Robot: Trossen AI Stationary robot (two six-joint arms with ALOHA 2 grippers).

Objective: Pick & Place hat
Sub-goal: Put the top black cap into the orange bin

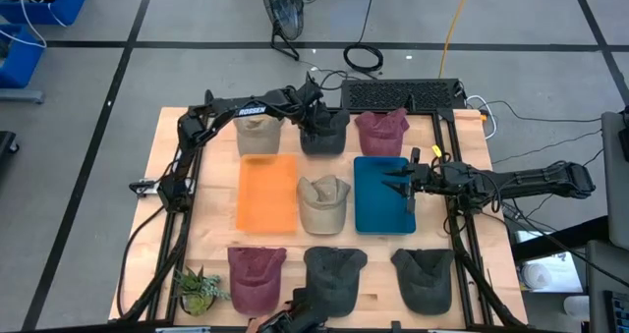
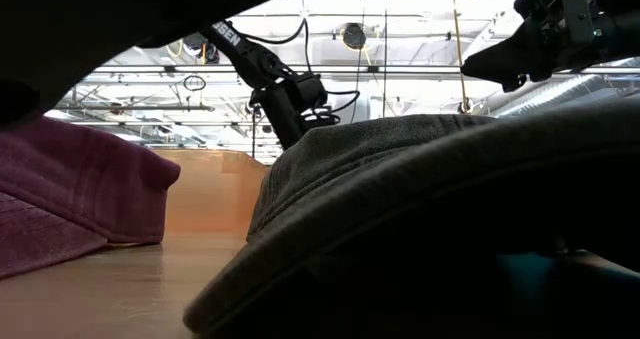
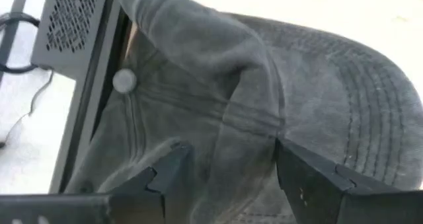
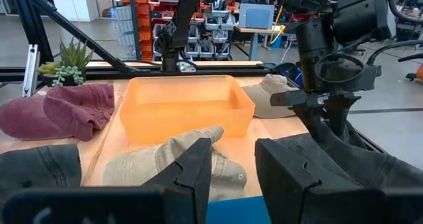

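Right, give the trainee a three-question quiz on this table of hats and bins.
1. True or false: the left pincer is at the dark grey hat in the far row.
2. Which bin does the right pincer hover over: A orange, B blue?
3. What colour is the hat between the two bins?

Key: 1 true, with the fingers open either side of it. 2 B, the blue bin. 3 beige.

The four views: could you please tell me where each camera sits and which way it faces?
High: overhead, looking down; both arms, left gripper over the dark grey cloth cap.
Low: tabletop level, facing the room; arms above.
Left wrist: its open gripper astride that cap.
Right wrist: right gripper facing the translucent orange plastic bin.
Shared: high and right wrist show the bin.
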